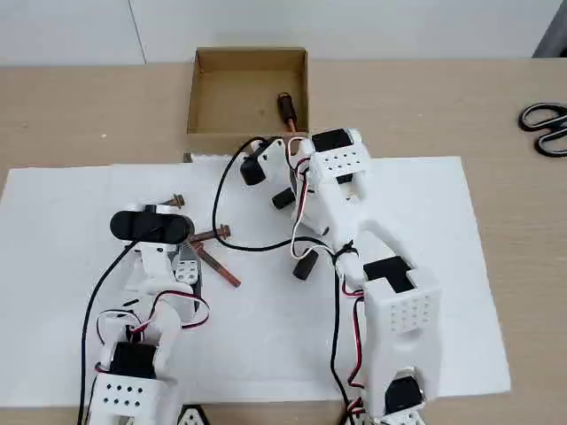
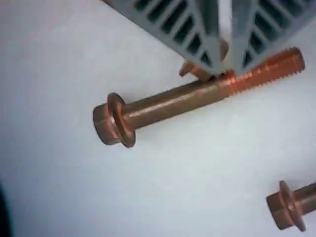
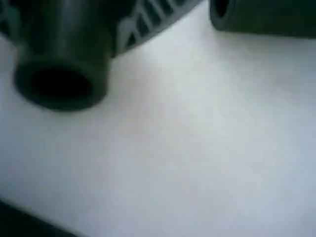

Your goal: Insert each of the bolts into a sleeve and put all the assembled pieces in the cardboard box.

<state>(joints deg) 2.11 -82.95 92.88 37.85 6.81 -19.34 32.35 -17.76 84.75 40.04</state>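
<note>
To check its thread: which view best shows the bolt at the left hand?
Left wrist view: the bolt lies close, head to thread. High view: small, beside the left hand. Right wrist view: two sleeves.

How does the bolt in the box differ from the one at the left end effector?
The boxed bolt is sleeved in black; the left bolt is bare. The boxed bolt lies inside the cardboard box; the left bolt lies on the white paper. Both are copper-coloured.
</note>
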